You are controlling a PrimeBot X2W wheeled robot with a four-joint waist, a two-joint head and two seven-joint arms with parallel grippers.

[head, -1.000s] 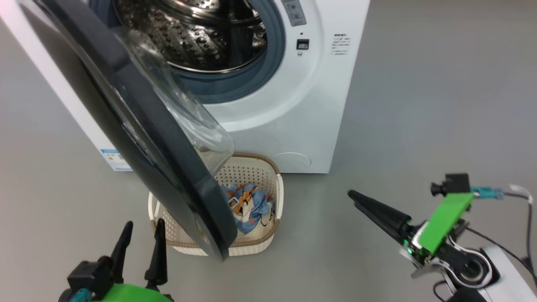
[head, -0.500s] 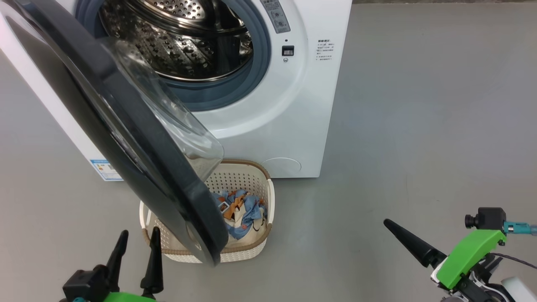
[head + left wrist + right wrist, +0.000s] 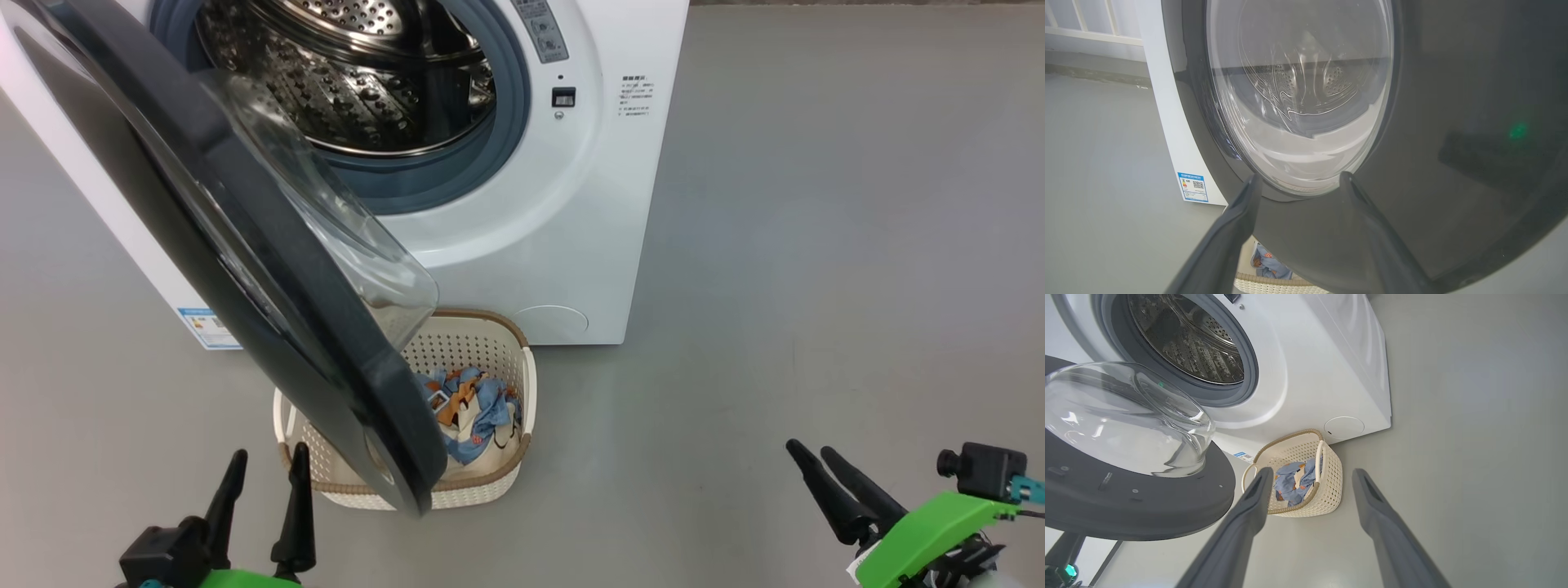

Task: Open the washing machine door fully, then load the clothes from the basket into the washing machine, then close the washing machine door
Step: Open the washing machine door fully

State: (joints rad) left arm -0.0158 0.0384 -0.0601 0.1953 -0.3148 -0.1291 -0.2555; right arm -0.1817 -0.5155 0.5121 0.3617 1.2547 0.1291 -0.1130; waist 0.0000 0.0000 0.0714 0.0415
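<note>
The washing machine (image 3: 571,229) fills the upper left of the head view, its steel drum (image 3: 367,82) bare. The washing machine door (image 3: 277,269) swings out only partway, slanting from the upper left corner down to the lower centre. There its free edge hangs over the left part of the basket (image 3: 482,347), which sits on the grey floor (image 3: 816,245) just in front of the machine. The clothes (image 3: 482,412) lie bunched in the basket's right half, beside the door edge. The left gripper (image 3: 269,451) sits at the lower left, fingers spread and empty. It is near the door's lower edge but apart from it, and in its wrist view the fingers frame the bottom of the glass bowl. The right gripper (image 3: 808,447) sits at the lower right, also spread and holding nothing, well apart from the basket. The door looks stiff and fairly heavy on its hinge, with a glossy rim that is likely slippery. The best purchase is probably a push or hook on the black rim near the free edge, not on the bulging glass. The clothes should be soft, light and limp, so a pinch on the top fold of the bundle would lift them. The black cord may trail or snag, and the light basket could slide.
</note>
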